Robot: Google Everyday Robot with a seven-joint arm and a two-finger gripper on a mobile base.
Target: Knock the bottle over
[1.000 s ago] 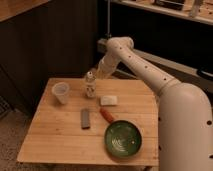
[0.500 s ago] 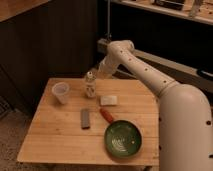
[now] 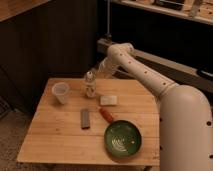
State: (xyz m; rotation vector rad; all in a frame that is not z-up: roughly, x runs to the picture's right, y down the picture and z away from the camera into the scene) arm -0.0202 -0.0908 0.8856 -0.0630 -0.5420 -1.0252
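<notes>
Hardly anything has shifted over the last second: the white arm (image 3: 150, 80) still reaches in from the right over the wooden table (image 3: 55, 145), and the green pan (image 3: 122, 141), the plastic cup (image 3: 60, 92) and the bottle (image 3: 90, 86) sit where they were. The bottle stands upright near the table's back edge, right of the cup. The gripper (image 3: 98, 74) hangs just behind its cap; whether it is open or holding anything I cannot tell. By my reading, the knock has not landed yet.

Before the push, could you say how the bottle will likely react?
The bottle stands upright, narrow and tall, so it probably tips easily. Clear plastic: likely light, and may roll on the table. The pincer is close beside it.
</notes>
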